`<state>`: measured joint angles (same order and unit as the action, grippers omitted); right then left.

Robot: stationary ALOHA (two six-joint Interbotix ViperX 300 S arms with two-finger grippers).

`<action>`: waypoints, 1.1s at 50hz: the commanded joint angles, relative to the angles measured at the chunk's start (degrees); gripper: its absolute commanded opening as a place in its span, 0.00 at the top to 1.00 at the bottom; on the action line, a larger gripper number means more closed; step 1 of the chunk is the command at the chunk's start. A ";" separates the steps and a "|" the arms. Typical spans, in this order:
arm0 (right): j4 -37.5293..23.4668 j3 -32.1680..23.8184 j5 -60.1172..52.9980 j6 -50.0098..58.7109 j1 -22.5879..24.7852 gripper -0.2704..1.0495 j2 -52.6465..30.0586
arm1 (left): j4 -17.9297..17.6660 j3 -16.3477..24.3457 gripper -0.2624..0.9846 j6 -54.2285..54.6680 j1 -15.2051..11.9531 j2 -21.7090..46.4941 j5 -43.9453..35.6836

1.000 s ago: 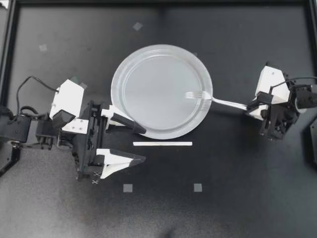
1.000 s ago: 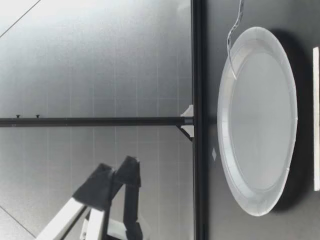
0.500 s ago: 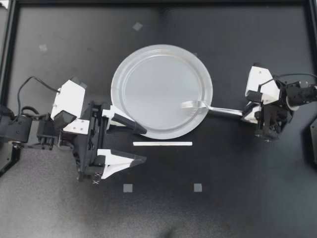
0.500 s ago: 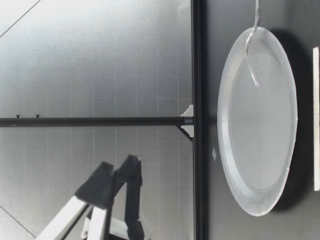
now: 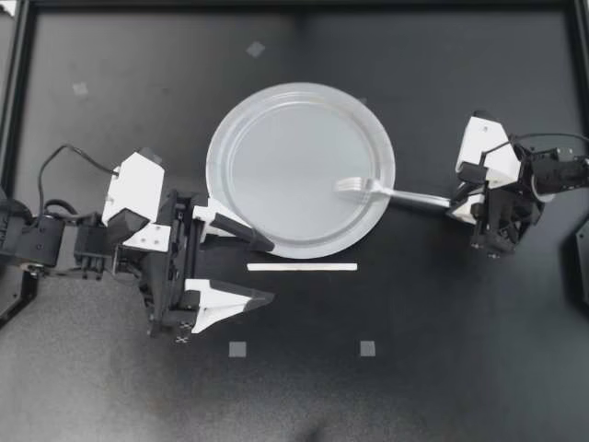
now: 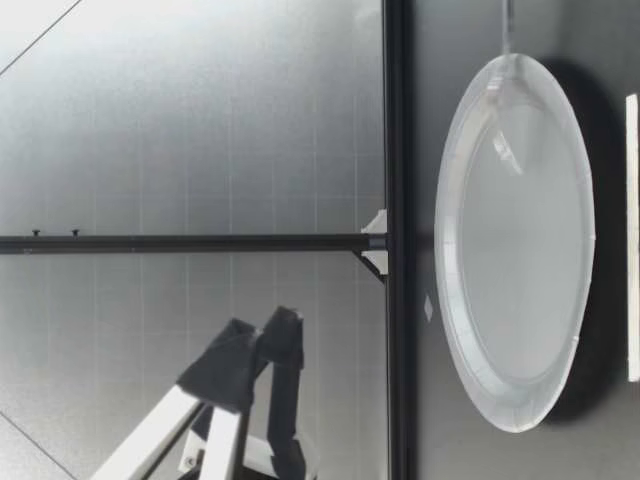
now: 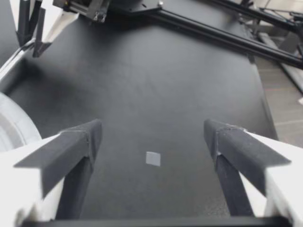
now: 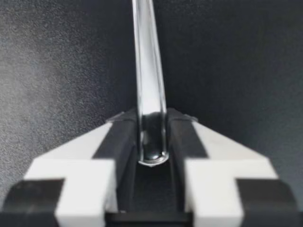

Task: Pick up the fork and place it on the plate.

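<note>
A round clear plate [image 5: 276,157] lies mid-table. The clear plastic fork [image 5: 386,192] has its tines resting inside the plate's right side, and its handle crosses the rim toward my right gripper [image 5: 457,204]. In the right wrist view the fork's handle [image 8: 147,94] runs straight ahead between the two pads of that gripper [image 8: 151,118], and both pads touch its end. In the low view the fork [image 6: 503,140] lies down in the plate [image 6: 530,250]. My left gripper [image 5: 267,271] stands open and empty at the plate's lower left, with wide fingers [image 7: 71,146].
A thin white strip [image 5: 302,267] lies just in front of the plate, between my left gripper's fingertips. Grey tape squares [image 5: 237,349] [image 5: 367,348] mark the near table. The black frame rail [image 5: 294,5] borders the far edge.
My right gripper has carried the fork leftward and lowered it, so the tines now rest inside the plate. The left arm has barely moved.
</note>
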<state>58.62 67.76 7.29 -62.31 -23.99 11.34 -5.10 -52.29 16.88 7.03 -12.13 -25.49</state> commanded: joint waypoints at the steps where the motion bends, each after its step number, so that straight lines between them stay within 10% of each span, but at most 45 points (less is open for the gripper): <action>1: -0.09 -0.79 -0.26 0.09 -0.44 0.51 0.44 | 0.18 1.23 0.15 0.00 0.09 -0.44 -0.26; 24: -0.09 -1.76 2.99 0.09 -0.44 0.47 4.39 | 0.18 0.79 0.15 -0.09 0.09 -0.44 -0.18; 37: -0.09 -11.60 9.58 0.00 0.09 0.47 15.91 | 0.18 1.58 0.15 -6.77 0.09 -1.85 -0.44; 55: 1.76 -22.41 3.25 -0.88 17.31 0.47 20.39 | 0.00 4.22 0.15 -22.41 0.09 -5.19 -0.97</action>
<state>60.03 47.81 13.18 -63.19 -10.28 31.20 -5.10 -49.83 -4.92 7.03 -16.26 -25.58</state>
